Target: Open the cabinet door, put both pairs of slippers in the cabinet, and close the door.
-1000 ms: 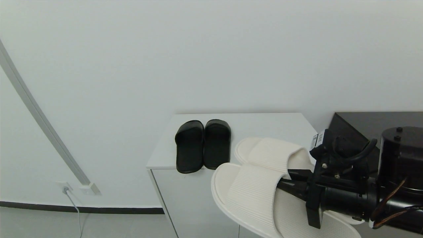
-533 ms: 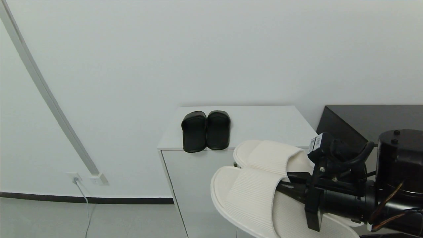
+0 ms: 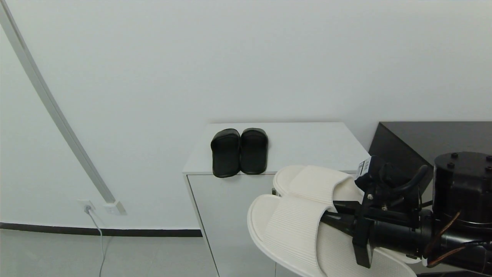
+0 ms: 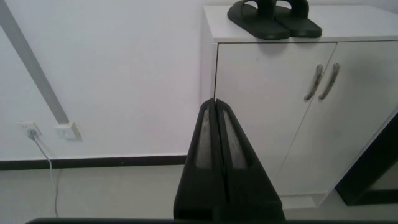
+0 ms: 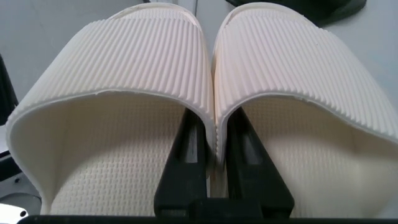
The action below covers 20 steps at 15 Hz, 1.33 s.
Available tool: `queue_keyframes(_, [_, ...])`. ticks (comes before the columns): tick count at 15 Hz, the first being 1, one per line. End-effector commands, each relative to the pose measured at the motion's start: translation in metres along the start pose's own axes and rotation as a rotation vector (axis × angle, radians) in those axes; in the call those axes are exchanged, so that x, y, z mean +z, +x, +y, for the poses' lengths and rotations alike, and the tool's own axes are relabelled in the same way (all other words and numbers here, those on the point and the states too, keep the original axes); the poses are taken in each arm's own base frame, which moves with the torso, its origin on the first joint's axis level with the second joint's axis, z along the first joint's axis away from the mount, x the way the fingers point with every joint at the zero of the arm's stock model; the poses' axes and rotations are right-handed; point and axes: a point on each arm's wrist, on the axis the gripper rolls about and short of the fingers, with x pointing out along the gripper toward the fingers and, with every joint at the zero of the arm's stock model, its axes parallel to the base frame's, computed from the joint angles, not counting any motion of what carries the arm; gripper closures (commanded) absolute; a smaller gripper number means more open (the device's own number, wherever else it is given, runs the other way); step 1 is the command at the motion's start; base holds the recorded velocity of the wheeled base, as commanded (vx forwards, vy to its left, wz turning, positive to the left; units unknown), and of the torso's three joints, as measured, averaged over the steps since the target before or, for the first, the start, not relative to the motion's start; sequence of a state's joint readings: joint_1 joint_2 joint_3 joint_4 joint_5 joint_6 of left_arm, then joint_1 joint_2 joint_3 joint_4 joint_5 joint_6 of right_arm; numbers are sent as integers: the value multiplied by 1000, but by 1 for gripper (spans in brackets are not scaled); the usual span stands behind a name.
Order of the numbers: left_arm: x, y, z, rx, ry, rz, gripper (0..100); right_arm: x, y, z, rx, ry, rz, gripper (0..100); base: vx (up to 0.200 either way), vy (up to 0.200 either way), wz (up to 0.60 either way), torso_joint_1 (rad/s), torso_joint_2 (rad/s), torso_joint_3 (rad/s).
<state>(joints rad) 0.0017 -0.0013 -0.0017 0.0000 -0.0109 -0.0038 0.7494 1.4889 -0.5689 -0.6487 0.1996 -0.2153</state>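
Observation:
A pair of black slippers (image 3: 239, 151) (image 4: 274, 12) sits on top of the white cabinet (image 3: 307, 146) near its front left edge. Both cabinet doors are closed, with two grey handles (image 4: 322, 81) side by side at the middle. My right gripper (image 3: 338, 215) (image 5: 210, 149) is shut on the pair of white ribbed slippers (image 3: 303, 215) (image 5: 205, 87), pinching the two inner strap edges together, held in the air in front of the cabinet's right part. My left gripper (image 4: 216, 112) is shut and empty, low in front of the left door (image 4: 267, 118).
A dark table (image 3: 434, 138) stands right of the cabinet. On the wall to the left run a slanted grey conduit (image 3: 50, 104) and a socket (image 3: 86, 206) with a cable hanging to the floor (image 3: 96, 254).
The whole head view shifted over the last second; the cabinet now looks smaller and farther. The right gripper kept hold of the white slippers, almost unmoved in the last half second.

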Motion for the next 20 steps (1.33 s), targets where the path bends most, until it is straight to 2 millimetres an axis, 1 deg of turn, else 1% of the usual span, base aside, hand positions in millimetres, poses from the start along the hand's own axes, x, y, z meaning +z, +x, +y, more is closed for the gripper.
queue_keyframes(1, [0,0,0,0,-1,1,100,-4,4,1,7,2,17,100,0,0,0,0,0,0])
queue_keyframes(6, [0,0,0,-2,-1,1,100,-7,4,1,-3,-6,-16,100,0,0,0,0,0,0])
queue_keyframes(7, [0,0,0,-2,-1,1,0,-8,3,1,-3,-8,-14,100,0,0,0,-105,271,154])
queue_keyframes(10, [0,0,0,-2,-1,1,0,-8,3,2,-3,-8,-14,100,0,0,0,-191,442,245])
queue_keyframes(20, [0,0,0,-2,-1,1,0,-13,3,3,2,-7,5,100,0,0,0,-209,534,320])
